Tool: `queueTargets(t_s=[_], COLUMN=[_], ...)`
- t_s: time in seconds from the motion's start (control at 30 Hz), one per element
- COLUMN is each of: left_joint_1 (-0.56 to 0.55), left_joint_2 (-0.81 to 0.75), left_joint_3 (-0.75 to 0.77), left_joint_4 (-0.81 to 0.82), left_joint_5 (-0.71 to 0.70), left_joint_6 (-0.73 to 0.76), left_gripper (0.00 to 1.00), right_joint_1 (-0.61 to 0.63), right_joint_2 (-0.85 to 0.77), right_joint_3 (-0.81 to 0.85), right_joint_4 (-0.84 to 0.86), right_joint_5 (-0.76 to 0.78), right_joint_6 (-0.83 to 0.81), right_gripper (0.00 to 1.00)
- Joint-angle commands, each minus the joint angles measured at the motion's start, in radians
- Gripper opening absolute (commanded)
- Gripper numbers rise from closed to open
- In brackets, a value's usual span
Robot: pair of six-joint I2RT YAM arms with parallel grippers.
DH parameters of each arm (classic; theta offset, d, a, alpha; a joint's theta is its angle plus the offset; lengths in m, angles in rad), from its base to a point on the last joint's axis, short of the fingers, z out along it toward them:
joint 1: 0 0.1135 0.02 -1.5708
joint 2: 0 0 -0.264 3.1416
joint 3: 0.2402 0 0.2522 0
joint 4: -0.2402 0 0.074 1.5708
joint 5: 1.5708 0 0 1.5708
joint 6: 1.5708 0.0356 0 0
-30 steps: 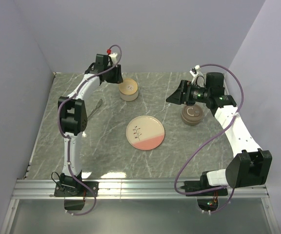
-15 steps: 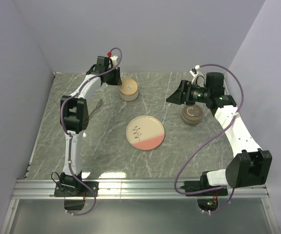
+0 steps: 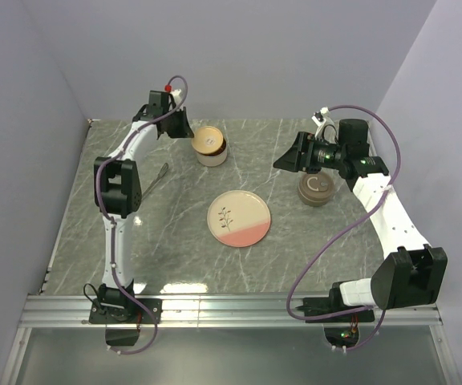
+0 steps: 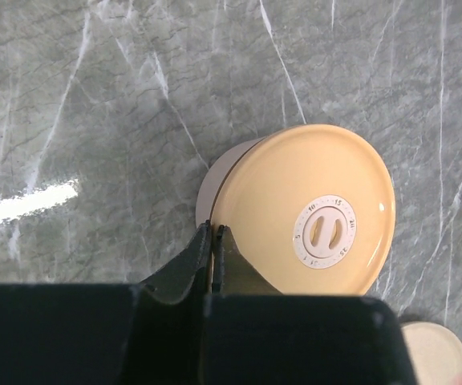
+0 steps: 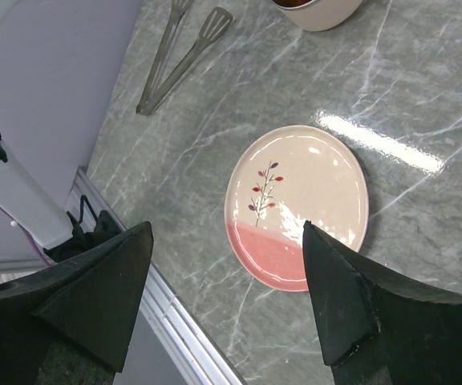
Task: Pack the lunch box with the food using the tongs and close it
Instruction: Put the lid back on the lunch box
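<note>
The lunch box point(image 3: 212, 154) is a round white pot at the back of the table. Its yellow lid point(image 4: 311, 212), with a white dial in the middle, sits tilted over the pot point(image 4: 215, 172). My left gripper point(image 4: 212, 229) is shut on the lid's near rim point(image 3: 184, 128). The tongs point(image 5: 181, 58) lie on the table left of the plate, partly hidden by the left arm in the top view point(image 3: 160, 176). My right gripper point(image 5: 227, 227) hangs open and empty at the right point(image 3: 287, 160). No food shows clearly; the plate point(image 3: 239, 218) is bare.
A brown round container point(image 3: 316, 191) stands under the right wrist. The pink-and-cream plate point(image 5: 297, 204) lies mid-table, its edge also at the left wrist view's corner point(image 4: 435, 353). Walls close in the left, back and right; a metal rail point(image 3: 231, 309) runs along the near edge.
My left gripper has closed on the lid's rim and drawn back to the left, tipping the lid up off the pot. The right arm has stayed put.
</note>
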Motion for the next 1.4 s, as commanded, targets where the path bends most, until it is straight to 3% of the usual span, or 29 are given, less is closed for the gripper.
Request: queueTargets(t_s=[0.0,0.3,1.1,1.37], left_joint_1=[0.011,0.010,-0.035,-0.042], left_joint_2=[0.008,0.008,0.038,0.011], left_joint_3=[0.035,0.038,0.084,0.095], left_joint_4=[0.011,0.017,-0.034,-0.046], left_joint_5=[0.057,0.076,-0.100,-0.097], left_joint_6=[-0.041,-0.055,0.011,0.014], left_gripper=[0.00,0.00,0.00,0.00], right_joint_1=[-0.006,-0.006,-0.006,-0.008], right_joint_2=[-0.015,-0.013,-0.021,-0.015], right_joint_3=[0.004,0.005,-0.005,-0.005], right_joint_4=[0.036,0.036,0.033,0.036], right_joint_5=[-0.017,-0.016,-0.019,-0.024], right_joint_6=[-0.003,0.002,-0.007,0.000], right_gripper=[0.82,0.81,0.81,0.81])
